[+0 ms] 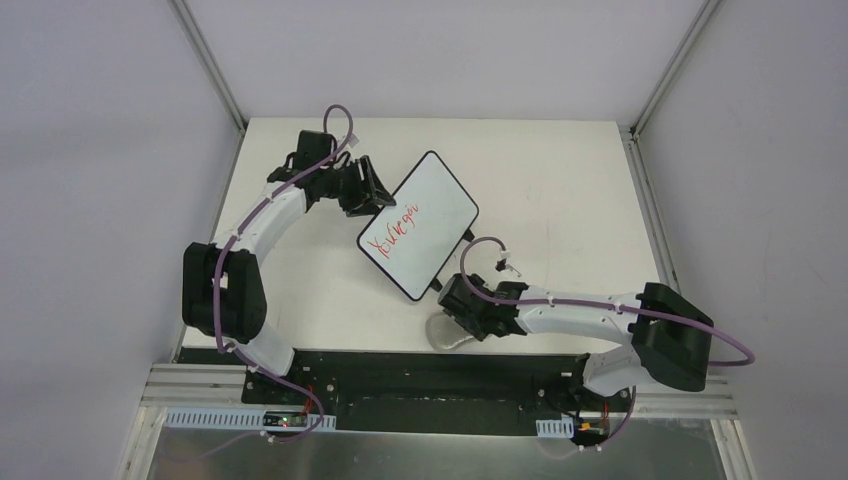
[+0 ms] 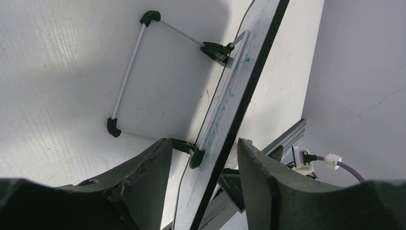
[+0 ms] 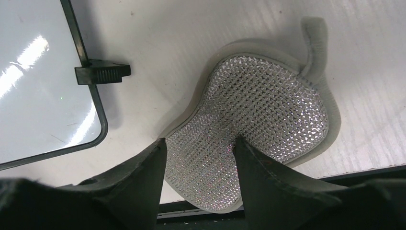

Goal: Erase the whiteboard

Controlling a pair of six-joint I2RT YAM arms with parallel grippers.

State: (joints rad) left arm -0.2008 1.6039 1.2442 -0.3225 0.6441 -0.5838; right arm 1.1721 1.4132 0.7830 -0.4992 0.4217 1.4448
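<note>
Right gripper [image 3: 198, 143] hangs with its jaws spread over the grey pad [image 3: 258, 120], which lies flat at the near edge of the table [image 1: 560, 180], just beside the near corner of the whiteboard [image 1: 430, 210]. Left gripper [image 2: 203, 141] is also spread, straddling the board's far-left edge without clamping it. The board sits mid-table, turned diagonally and propped on a wire stand [image 2: 127, 81], with red writing [image 1: 392, 232] on its near-left half. Being thin and flat, the pad may slip from a shallow pinch. Unless the left jaws close, wiping pressure could skid the board or fold it on its stand.
</note>
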